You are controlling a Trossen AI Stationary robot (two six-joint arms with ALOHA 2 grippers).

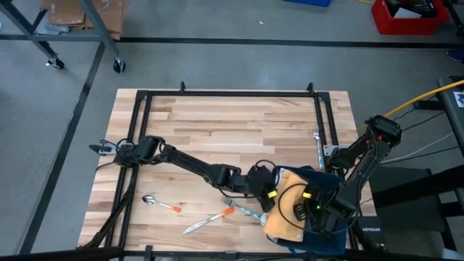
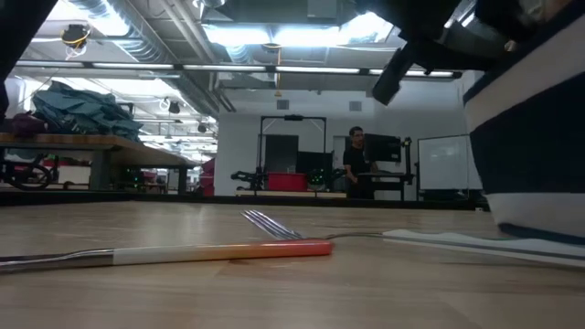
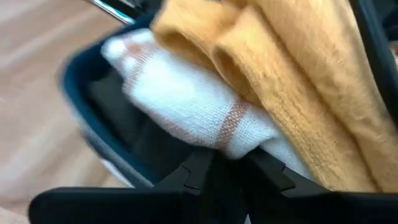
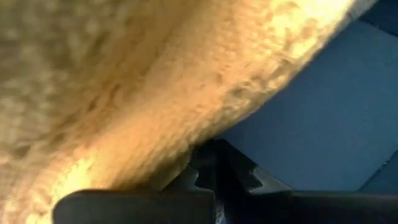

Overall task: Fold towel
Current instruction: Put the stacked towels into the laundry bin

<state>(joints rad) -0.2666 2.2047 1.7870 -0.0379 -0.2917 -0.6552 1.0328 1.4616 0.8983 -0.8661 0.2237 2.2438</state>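
A mustard-yellow towel [image 1: 284, 212] lies bunched near the table's near right corner, over a dark blue container [image 1: 328, 181]. In the left wrist view a white towel [image 3: 186, 102] with brownish stripes lies under the mustard-yellow towel [image 3: 298, 81], inside the dark blue container [image 3: 93, 118]. My left gripper [image 1: 262, 183] reaches in from the table's left and is closing at the white towel. My right gripper [image 1: 313, 204] comes from the right, over the pile, and is shut at the mustard-yellow towel [image 4: 124, 93]. My left gripper is closing its two fingers just short of the white towel, near a rounded fold [image 3: 239, 140] next to a brown stripe. It comes roughly level from the table's left. The towel rests in the container under the yellow one. My right gripper pinches the mustard towel's lower edge [image 4: 186, 146] between its fingers. The towel bulges above the fingers; the blue container shows behind.
A spoon [image 1: 148, 199] and a knife [image 1: 206, 221] with orange handles and a fork [image 1: 243, 210] with a light blue handle lie on the wood left of the pile; the fork [image 2: 274, 247] fills the low view. A black frame [image 1: 232, 93] rims the table. A person [image 2: 355, 160] stands far behind.
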